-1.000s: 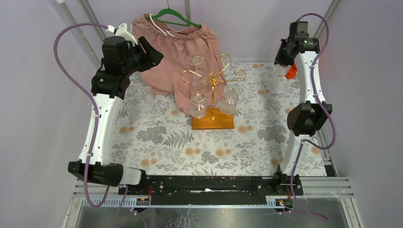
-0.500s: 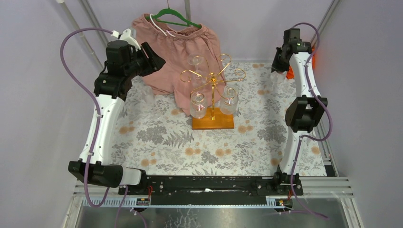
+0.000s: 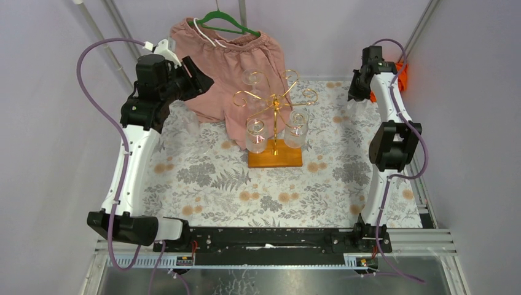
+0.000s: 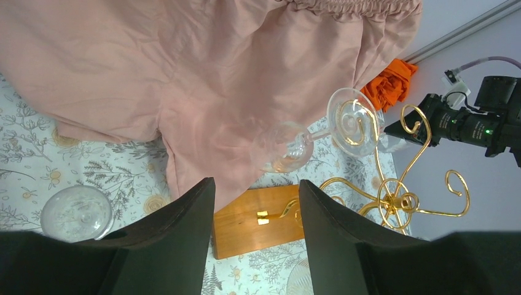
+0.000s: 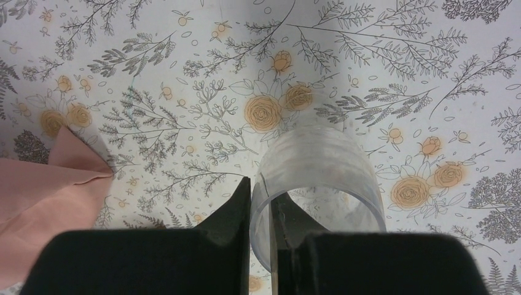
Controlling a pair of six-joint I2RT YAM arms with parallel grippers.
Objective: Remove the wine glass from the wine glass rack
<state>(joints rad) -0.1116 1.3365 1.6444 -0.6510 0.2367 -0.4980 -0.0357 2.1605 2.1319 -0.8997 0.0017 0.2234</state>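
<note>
The gold wine glass rack [image 3: 274, 104] stands on its orange-brown wooden base [image 3: 274, 157] mid-table, with three clear wine glasses hanging upside down, one at the front left [image 3: 255, 135]. In the left wrist view a hanging wine glass [image 4: 289, 149] and the rack's curled arms [image 4: 393, 196] lie ahead of my open, empty left gripper [image 4: 257, 182], which hovers high at the back left [image 3: 198, 72]. My right gripper [image 5: 261, 187] is at the far right back [image 3: 355, 93], shut on the rim wall of a clear wine glass [image 5: 319, 166], one finger inside and one outside.
Pink shorts [image 3: 233, 67] on a green hanger hang behind the rack. A clear glass [image 4: 77, 212] stands on the floral cloth at the left [image 3: 190, 123]. An orange cloth [image 3: 402, 70] lies in the back right corner. Purple walls close the sides.
My right arm has come down near the far right corner. My left gripper has come down slightly near the shorts. The rack and its glasses have not moved.
</note>
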